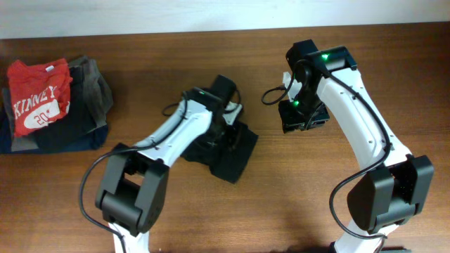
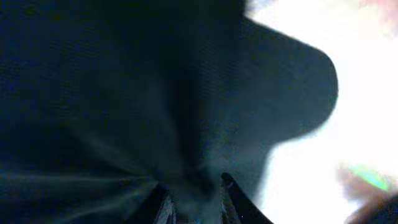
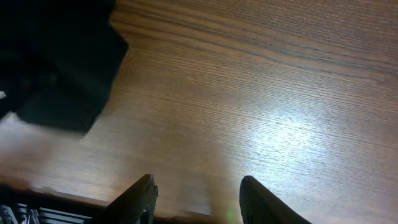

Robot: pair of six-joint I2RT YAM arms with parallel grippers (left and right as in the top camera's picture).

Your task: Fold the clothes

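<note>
Black garment is seen bunched on the table, well right of the red shirt, pinched by the left gripper. Farther right, the right gripper is partly open.

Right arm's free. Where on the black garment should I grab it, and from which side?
Take the black garment at the corner jutting toward the right gripper, coming in low from that side with open fingers. That corner lies flat on the table, clear of the left gripper, which pinches bunched cloth mid-garment.
</note>
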